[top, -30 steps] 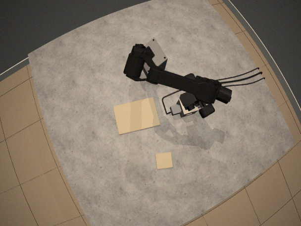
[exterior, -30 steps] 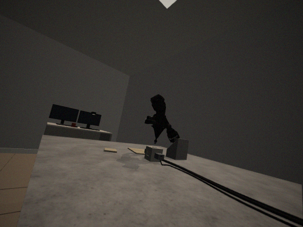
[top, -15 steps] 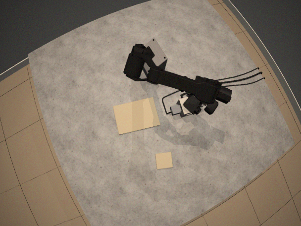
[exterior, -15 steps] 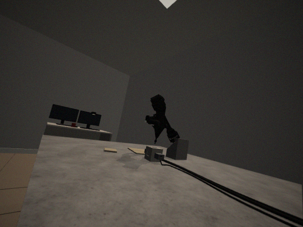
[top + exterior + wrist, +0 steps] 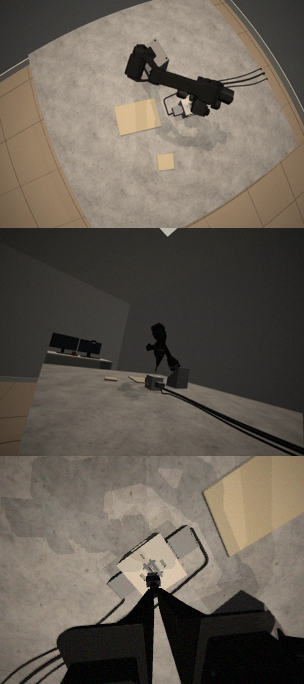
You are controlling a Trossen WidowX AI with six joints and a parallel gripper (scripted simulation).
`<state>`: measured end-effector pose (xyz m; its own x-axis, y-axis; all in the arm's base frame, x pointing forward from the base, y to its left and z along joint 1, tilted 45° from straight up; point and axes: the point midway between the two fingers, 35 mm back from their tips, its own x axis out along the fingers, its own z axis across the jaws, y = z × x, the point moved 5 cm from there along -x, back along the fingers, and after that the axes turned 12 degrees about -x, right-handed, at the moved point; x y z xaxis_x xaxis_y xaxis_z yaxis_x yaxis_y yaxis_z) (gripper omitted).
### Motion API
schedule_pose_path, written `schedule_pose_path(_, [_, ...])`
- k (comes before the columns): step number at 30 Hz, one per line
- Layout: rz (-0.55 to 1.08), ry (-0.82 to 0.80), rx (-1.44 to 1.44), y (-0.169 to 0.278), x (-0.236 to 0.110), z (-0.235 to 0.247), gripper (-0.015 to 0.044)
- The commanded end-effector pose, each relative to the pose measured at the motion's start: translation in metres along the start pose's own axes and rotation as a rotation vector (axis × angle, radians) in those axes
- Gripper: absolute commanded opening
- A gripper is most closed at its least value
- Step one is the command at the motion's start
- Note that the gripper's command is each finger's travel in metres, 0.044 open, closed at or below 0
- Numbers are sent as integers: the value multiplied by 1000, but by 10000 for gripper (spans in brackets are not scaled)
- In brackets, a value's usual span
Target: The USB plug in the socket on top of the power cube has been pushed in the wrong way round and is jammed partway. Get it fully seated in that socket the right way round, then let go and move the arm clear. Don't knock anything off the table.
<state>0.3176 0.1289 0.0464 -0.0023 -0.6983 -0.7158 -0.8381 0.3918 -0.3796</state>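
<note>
I hold the small dark USB plug clamped in the black gripper above the pale power cube, mid-turn; next, lower it at twelve o'clock.

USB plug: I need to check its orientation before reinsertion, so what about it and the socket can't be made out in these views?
- Top view: the arm covers most of the power cube; plug hidden.
- Exterior view: the gripper is a dark silhouette above the cube; plug too small.
- Wrist view: USB plug shows only as a small dark block at the fingertips; its facing and the socket opening are unreadable.
</note>
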Motion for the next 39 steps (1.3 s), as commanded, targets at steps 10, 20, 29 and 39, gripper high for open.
schedule_pose_path(10, [1, 0, -348, 0, 0, 0, 0])
schedule_pose_path(20, [0, -1, -610, 0, 0, 0, 0])
schedule_pose_path(29, [0, -1, -846, 0, 0, 0, 0])
schedule_pose_path(39, [0, -1, -1108, 0, 0, 0, 0])
